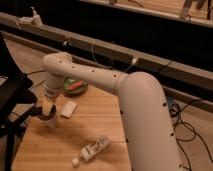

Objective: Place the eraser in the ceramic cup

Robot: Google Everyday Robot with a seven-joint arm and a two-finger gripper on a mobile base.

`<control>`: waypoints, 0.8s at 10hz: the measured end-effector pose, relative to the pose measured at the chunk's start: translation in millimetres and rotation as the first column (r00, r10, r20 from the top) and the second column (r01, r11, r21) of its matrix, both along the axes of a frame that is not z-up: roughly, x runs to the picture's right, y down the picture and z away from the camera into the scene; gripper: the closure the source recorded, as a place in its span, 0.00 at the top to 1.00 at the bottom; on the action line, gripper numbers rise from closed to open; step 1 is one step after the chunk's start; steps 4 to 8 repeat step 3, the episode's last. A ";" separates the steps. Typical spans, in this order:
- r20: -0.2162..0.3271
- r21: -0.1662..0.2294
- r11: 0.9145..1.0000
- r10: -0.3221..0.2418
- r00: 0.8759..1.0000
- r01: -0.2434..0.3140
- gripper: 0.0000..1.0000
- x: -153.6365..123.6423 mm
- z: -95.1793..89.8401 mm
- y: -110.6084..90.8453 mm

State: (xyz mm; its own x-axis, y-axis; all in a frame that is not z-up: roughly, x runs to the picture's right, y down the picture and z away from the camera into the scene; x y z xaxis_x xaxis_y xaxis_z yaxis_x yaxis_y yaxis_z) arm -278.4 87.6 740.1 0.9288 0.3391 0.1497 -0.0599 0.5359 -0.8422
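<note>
A small pale ceramic cup point(49, 119) stands on the left part of the wooden table point(70, 137). My gripper point(47, 106) hangs at a slant at the end of the white arm point(100, 80), right over the cup's mouth and reaching into or touching its rim. It is open and holds nothing. A flat white block point(68, 108), which looks like the eraser, lies on the table just right of the cup.
A green bowl point(75, 86) with something red in it sits at the table's back. A white-capped bottle lies near the front. A black chair point(12, 102) stands close to the table's left edge. A rail and cables run behind.
</note>
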 end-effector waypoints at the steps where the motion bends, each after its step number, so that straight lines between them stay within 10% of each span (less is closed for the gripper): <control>1: 0.000 -0.003 1.000 -0.007 1.000 0.007 0.79 0.7 -0.3 -0.4; 3: 0.005 0.000 1.000 0.006 1.000 -0.006 0.64 1.0 4.4 -1.0; 8: 0.005 0.000 1.000 0.006 1.000 -0.006 0.64 1.0 4.4 -1.0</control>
